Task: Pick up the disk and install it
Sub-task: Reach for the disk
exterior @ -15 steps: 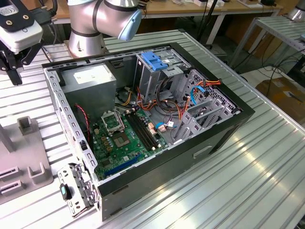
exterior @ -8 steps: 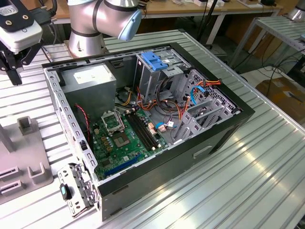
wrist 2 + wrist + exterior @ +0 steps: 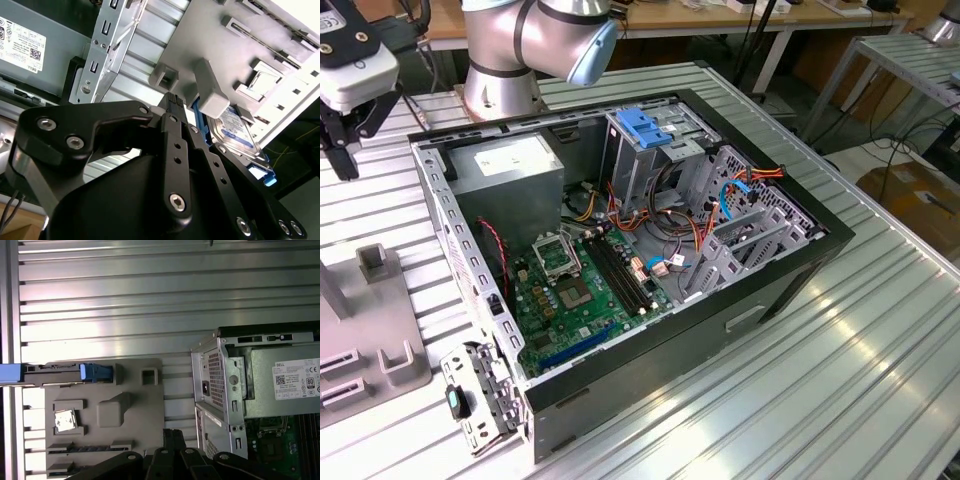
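you have one disk (image 3: 239, 132) to deal with. it sits at the grey holder plate (image 3: 135, 405) on the ribbed metal table (image 3: 800, 400), and its blue-and-white label shows in the second wrist view, with a blue rail (image 3: 95, 372) along its side. you have one gripper (image 3: 172, 100). its two fingers meet at the tips with nothing held (you can see the same in the first wrist view). it hangs apart from the disk, over the table near the plate, at the exterior view's left. one grey block (image 3: 212, 95) on the plate stands just beside the disk, and in the second wrist view it comes between the disk and the fingertips. beside the plate lies one open computer case (image 3: 670, 365). inside it you can count one grey power box (image 3: 510, 170) with a white sticker, one metal cage (image 3: 640, 160) with a blue latch (image 3: 645, 125), and one green circuit board (image 3: 580, 300). in the exterior view the case's wall and the power box lie between the gripper and the cage.
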`<state>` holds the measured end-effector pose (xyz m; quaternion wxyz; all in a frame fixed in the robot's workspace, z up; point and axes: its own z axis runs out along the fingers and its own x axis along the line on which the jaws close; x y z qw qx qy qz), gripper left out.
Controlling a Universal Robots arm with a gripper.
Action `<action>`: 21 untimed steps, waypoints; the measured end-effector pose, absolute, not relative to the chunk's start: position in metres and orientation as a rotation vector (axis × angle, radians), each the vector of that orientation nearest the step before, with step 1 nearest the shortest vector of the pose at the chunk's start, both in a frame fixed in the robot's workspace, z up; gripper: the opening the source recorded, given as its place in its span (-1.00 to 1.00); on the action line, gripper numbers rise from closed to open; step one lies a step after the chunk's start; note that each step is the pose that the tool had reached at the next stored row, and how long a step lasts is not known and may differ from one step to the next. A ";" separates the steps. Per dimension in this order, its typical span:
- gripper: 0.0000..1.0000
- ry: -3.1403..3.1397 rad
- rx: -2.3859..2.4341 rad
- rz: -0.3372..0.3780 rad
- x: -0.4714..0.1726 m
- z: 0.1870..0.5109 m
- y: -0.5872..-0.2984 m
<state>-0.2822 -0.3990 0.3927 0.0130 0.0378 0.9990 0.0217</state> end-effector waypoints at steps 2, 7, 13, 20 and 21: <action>-0.79 3.112 0.118 0.068 -0.285 0.393 -0.399; -0.79 3.112 0.118 0.068 -0.290 0.393 -0.399; -0.79 3.112 0.118 0.068 -0.296 0.392 -0.399; -0.79 3.112 0.118 0.068 -0.304 0.392 -0.399; -0.79 3.112 0.118 0.068 -0.304 0.392 -0.399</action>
